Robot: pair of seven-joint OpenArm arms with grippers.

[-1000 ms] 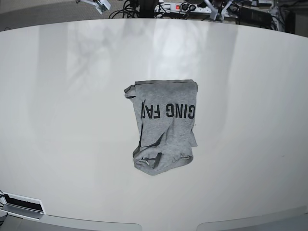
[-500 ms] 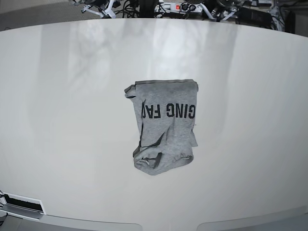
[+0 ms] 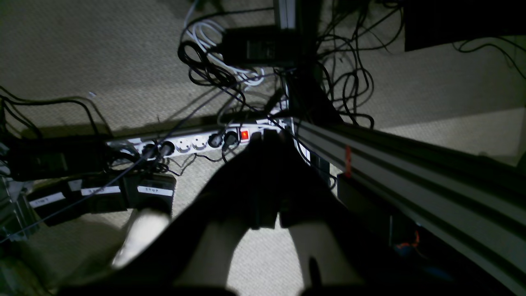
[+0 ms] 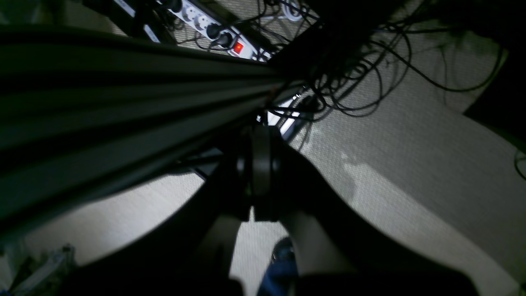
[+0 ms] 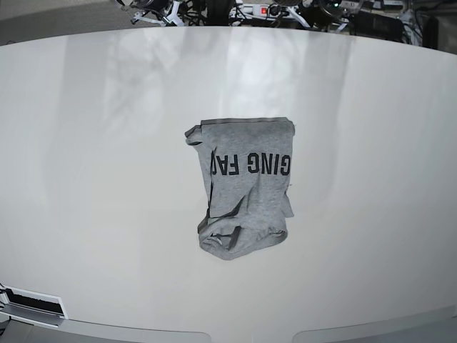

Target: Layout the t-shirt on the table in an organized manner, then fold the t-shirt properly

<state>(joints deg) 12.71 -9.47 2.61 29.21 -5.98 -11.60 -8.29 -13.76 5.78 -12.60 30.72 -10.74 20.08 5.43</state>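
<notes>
Shirt lies unchanged mid-table, its near end rumpled; only our arms have shifted, beyond the far edge. Left gripper and right gripper are closed, empty; we'd call folding unfinished.

The desk is the landmark. On it, around its middle, lies the t-shirt, folded into an upright strip. Behind the desk, past its far edge, are the power strip near the middle and cables just left of that strip. The floor extends behind the desk's far-left edge.
</notes>
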